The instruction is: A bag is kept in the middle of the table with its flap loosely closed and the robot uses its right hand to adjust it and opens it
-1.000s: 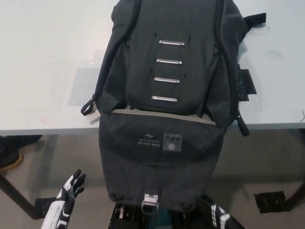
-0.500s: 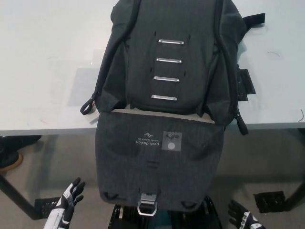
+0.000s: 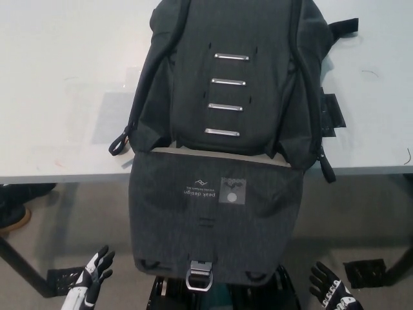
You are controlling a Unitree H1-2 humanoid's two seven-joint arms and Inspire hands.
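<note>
Item: dark grey bag [image 3: 229,77], lying on the white table [image 3: 58,84], roughly central across its width, body flat on the top with four short metal bars [image 3: 227,94] in a row down its front panel

Flap [image 3: 216,219]: folded out and open, hanging down over the near table edge toward the floor, inner face showing a small printed logo [image 3: 200,190] and a grey patch [image 3: 233,192]; a pale strip marks the fold line where flap meets body

Latch: metal buckle [image 3: 199,278] at the lower edge of the hanging flap, free of the bars on the front panel

Straps: a zip pull loop [image 3: 119,142] at the bag's left side lies on the table top; a dark strap end [image 3: 328,169] hangs off the right side; another strap tab [image 3: 345,26] sticks out at the upper right

Left hand [image 3: 95,270]: white with black fingers, low at the picture's lower left, below table level, fingers apart and holding nothing, clear of the flap

Right hand [image 3: 328,285]: black, at the bottom right corner, partly cut off by the frame edge, fingers seemingly splayed with nothing in them, apart from the flap's lower corner
</note>
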